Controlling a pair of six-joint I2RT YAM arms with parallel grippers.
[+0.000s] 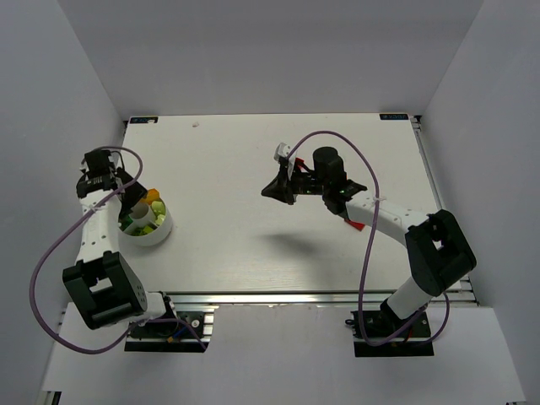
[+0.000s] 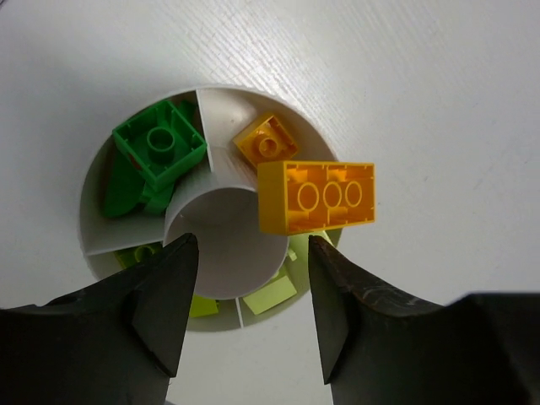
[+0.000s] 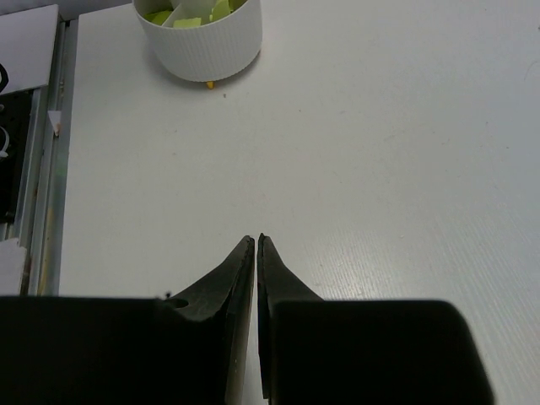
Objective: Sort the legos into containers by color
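The round white dish lies straight below my left gripper, whose jaws stand open with nothing between them. Just past the fingertips, a large orange brick sits tilted over the hub and the compartment that holds a small orange brick. It touches neither finger. Dark green bricks fill the neighbouring compartment, and lime green pieces lie in the near ones. From above, the left gripper hovers over the dish. My right gripper is shut and empty above mid-table.
In the right wrist view the dish stands far ahead of the shut right gripper, with a tiny orange speck at its base. The table's metal rail runs along the left. White walls enclose the table.
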